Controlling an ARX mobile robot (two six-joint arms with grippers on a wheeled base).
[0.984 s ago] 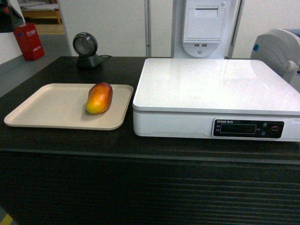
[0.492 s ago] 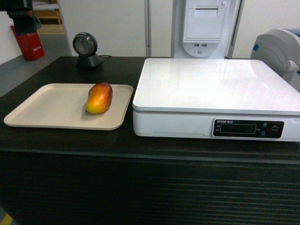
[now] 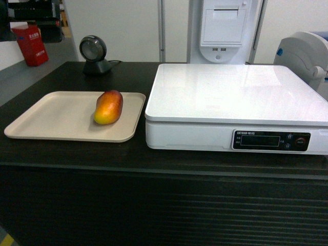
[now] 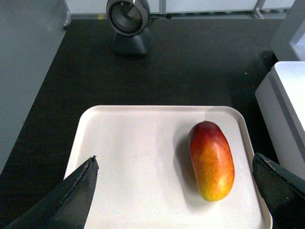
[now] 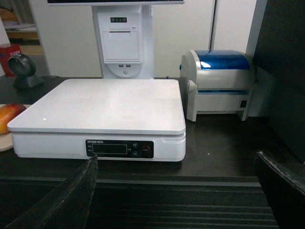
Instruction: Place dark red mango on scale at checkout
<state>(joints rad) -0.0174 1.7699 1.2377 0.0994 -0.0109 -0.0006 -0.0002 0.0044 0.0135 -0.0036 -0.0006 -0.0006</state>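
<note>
The dark red mango [image 3: 108, 107] lies on its side on a beige tray [image 3: 46, 120], left of the white scale [image 3: 236, 92] on the black checkout counter [image 3: 77, 156]. My left gripper [image 4: 174, 156] hangs open above the tray, and the mango [image 4: 211, 160] lies just inside its right finger [image 4: 281, 191], untouched. In the head view only a dark piece of the left arm [image 3: 38, 15] shows, at the top left corner. My right gripper [image 5: 177, 155] is open and empty, low in front of the counter's ribbed panel, facing the scale [image 5: 105, 102]. The mango's end [image 5: 8, 117] peeks in at the left.
A round grey scanner [image 3: 94, 51] stands at the back behind the tray. A white and blue label printer [image 5: 221, 81] sits right of the scale. A white receipt terminal [image 3: 223, 25] rises behind the scale. A red box [image 3: 31, 43] stands on the floor at far left.
The dark piece of my left arm at the head view's top left has shifted rightward. The mango, tray and scale have not moved.
</note>
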